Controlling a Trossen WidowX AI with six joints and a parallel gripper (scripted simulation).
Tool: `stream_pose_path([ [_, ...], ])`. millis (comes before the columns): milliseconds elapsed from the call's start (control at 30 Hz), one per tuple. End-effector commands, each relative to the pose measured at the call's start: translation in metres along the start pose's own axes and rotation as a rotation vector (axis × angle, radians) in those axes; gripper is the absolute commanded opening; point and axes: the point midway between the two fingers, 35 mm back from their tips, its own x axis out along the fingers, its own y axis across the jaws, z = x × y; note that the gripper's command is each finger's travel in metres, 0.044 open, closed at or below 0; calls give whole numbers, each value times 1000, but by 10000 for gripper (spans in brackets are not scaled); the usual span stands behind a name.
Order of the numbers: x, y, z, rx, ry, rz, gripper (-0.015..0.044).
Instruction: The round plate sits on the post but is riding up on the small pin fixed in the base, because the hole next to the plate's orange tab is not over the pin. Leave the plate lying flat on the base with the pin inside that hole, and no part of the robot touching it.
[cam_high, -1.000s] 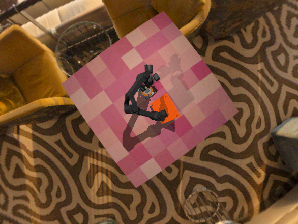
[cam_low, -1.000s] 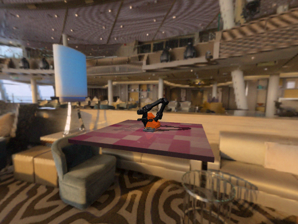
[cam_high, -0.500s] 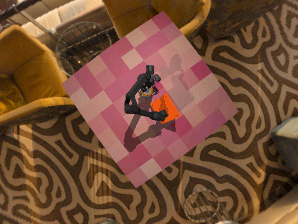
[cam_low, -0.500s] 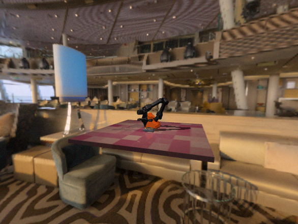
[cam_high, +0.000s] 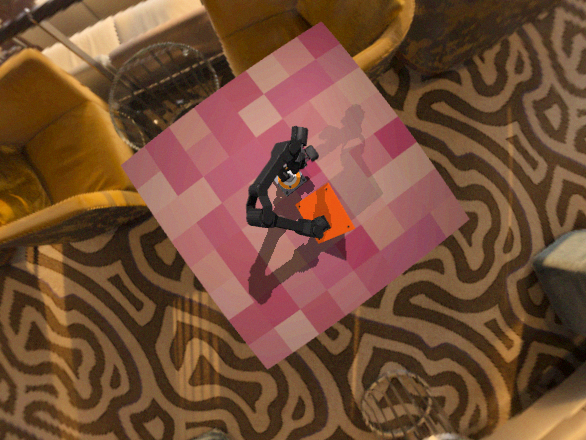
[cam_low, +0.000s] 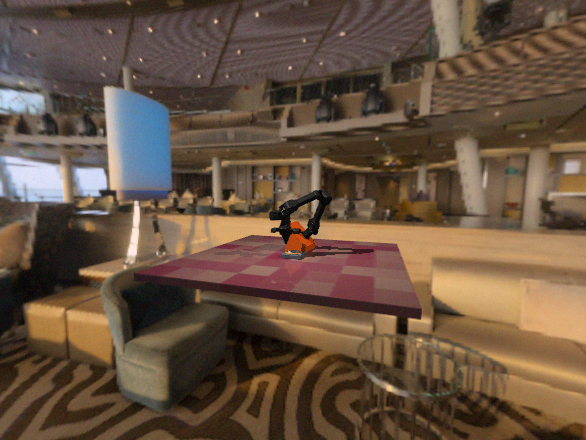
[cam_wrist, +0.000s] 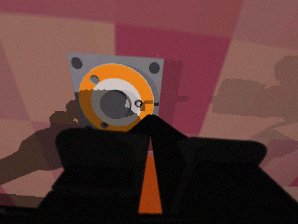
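Observation:
The round plate (cam_high: 290, 184) (cam_wrist: 115, 70), an orange ring with a pale inner ring, sits around the dark post (cam_wrist: 112, 104) on the grey square base (cam_wrist: 120, 58) (cam_low: 292, 256). Its small orange tab (cam_wrist: 146, 106) is at the right in the wrist view, beside a small dark-rimmed circle (cam_wrist: 138, 103) with a light centre. Whether that is the hole with the pin in it, and whether the plate lies fully flat, I cannot tell. My gripper (cam_wrist: 151, 118) is shut and empty. Its tips appear just below the tab in the wrist view; contact cannot be judged.
The orange mounting plate (cam_high: 332, 212) under the arm's foot is close beside the base. Both are on the pink checkered table (cam_high: 400, 200) (cam_low: 270, 282). The arm's shadow falls across part of the round plate and base. Chairs stand around the table.

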Motion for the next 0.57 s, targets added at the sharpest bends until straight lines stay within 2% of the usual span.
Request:
stream_pose_path([
  [0,-11,0,0,-10,-5,-11,0],
  [533,-4,0,0,-1,-5,-3,0],
])
